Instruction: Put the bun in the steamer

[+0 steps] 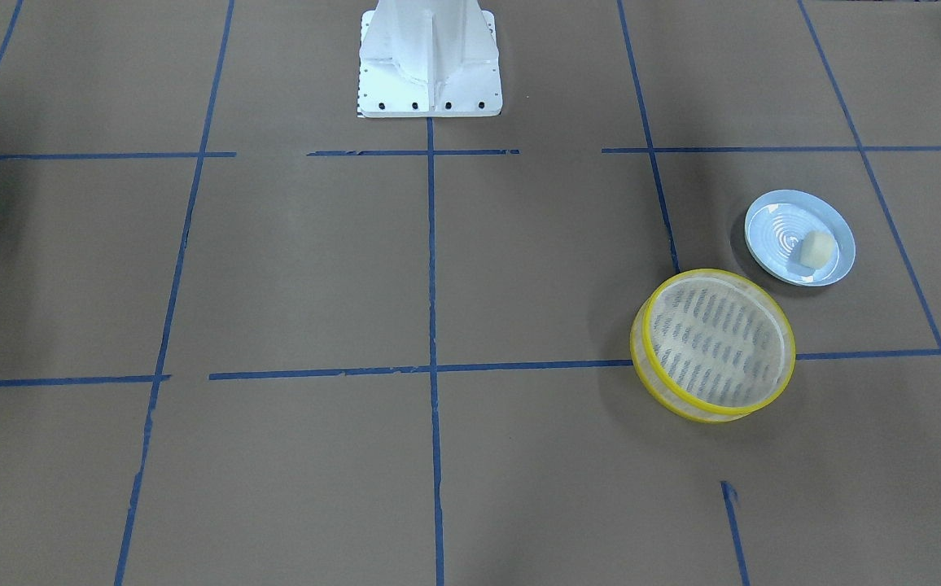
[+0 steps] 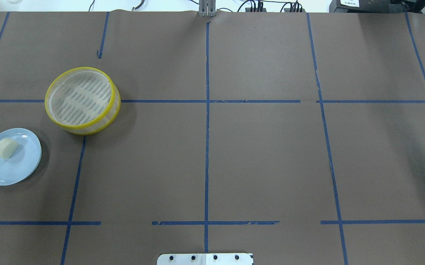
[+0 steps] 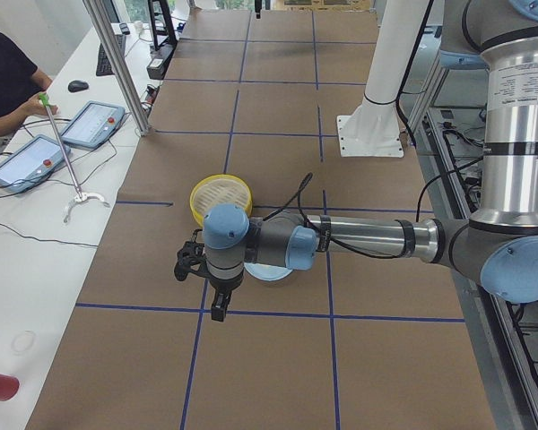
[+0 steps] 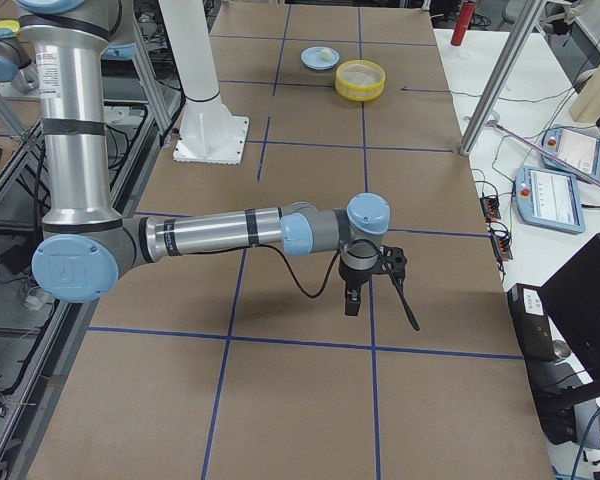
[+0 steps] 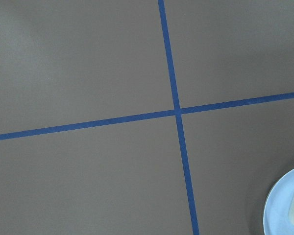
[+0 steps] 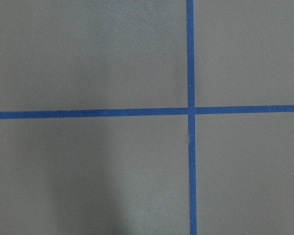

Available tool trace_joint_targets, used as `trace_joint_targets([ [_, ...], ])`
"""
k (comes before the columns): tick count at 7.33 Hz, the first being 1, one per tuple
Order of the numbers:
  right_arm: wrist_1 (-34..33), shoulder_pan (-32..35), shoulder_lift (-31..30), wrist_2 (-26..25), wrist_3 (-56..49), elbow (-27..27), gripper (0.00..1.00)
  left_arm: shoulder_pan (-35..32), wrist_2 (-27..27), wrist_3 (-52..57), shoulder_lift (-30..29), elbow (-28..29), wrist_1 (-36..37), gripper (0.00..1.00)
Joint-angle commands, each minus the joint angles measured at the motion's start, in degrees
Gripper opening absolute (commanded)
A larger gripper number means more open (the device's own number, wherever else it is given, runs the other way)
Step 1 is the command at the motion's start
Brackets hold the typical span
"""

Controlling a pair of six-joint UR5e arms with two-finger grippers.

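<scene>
Since the bun [image 2: 6,148] lies on the plate [image 2: 17,170] at the left end of the counter [image 2: 264,154], the left claw [image 3: 218,312], hanging near the plate, is the nearer one; the right claw [image 4: 352,303] is well apart from it. Whether either is released or clenched, I cannot tell. Beyond the plate stands the steamer [image 2: 81,68], without bun.

We see the small cream-white soft bun [image 2: 6,148] lying on the pale blue round plate [image 2: 17,173], off-centre. The plate sits on the brown paper-covered table [image 2: 264,158], far on the robot's left. The round yellow-rimmed slatted steamer basket [image 2: 87,129] stands near the plate, not touching, farther from the white robot base [image 2: 205,259].
</scene>
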Motion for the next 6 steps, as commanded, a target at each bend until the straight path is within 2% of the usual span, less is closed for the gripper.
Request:
trace_joint_targets([
  [1, 0.0, 0.0, 0.0, 0.0, 0.0, 0.0, 1.0, 0.0, 0.04, -0.02, 0.05, -0.06, 0.05, 1.0],
  [6, 0.0, 0.0, 0.0, 0.0, 0.0, 0.0, 1.0, 0.43, 0.21, -0.46, -0.83, -0.58, -0.21, 1.0],
])
